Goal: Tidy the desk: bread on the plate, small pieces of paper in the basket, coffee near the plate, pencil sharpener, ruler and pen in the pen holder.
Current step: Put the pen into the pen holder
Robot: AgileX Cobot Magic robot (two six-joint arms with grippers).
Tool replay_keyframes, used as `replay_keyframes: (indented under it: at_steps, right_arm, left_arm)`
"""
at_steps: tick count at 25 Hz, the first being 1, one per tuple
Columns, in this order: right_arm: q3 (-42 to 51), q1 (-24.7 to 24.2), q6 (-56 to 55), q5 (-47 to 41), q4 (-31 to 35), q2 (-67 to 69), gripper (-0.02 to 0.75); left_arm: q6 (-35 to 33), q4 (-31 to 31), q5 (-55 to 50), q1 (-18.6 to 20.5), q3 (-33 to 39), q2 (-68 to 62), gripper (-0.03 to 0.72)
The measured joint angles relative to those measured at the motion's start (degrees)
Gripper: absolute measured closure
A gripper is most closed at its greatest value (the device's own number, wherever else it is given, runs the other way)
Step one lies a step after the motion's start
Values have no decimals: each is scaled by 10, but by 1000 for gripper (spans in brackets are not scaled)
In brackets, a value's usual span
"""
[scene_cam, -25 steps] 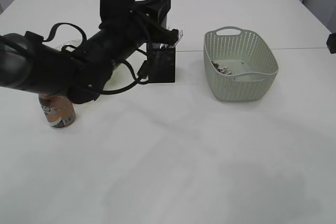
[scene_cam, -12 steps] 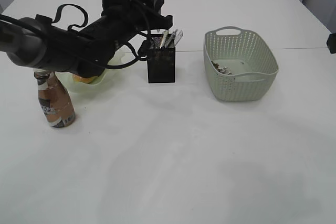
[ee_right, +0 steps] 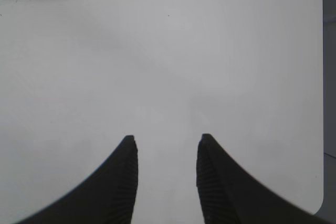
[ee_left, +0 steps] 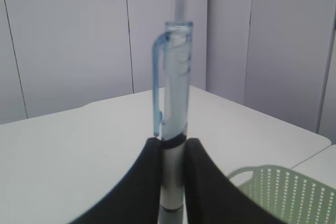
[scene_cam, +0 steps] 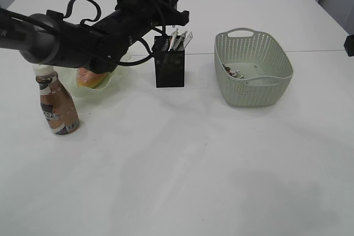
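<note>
This looks like a robot test room in a lab or an office. A black robot arm (scene_cam: 83, 40) works over a large plain white desk (scene_cam: 182, 164). Behind the desk stand pale grey wall panels (ee_left: 68, 40) with thin vertical seams, like cabinet doors. The few things on the desk are office and snack items, such as a black mesh pen holder (scene_cam: 170, 68).

pen holder (scene_cam: 170, 68): middle of the desk (scene_cam: 182, 164)
basket (scene_cam: 253, 68): right of pen holder
plate (scene_cam: 93, 80): left of pen holder
coffee (scene_cam: 56, 105): left of the pen holder, in front of the plate
</note>
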State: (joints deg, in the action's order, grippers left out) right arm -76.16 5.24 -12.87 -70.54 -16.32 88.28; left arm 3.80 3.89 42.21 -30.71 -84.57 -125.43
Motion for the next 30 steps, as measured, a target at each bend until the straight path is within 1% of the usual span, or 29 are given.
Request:
replay_keyframes:
  at_steps: [5, 13, 20, 30]
  right_arm:
    - [0, 0, 0, 0, 0, 0, 429]
    - [0, 0, 0, 0, 0, 0, 429]
    - [0, 0, 0, 0, -49, 0, 429]
    - [0, 0, 0, 0, -52, 0, 429]
  left_arm:
    - [0, 5, -19, 0, -24, -17, 622]
    - [0, 5, -41, 1, -30, -40, 622]
    - [0, 5, -43, 15, -31, -40, 622]
    - [1, 8, -54, 20, -35, -45, 622]
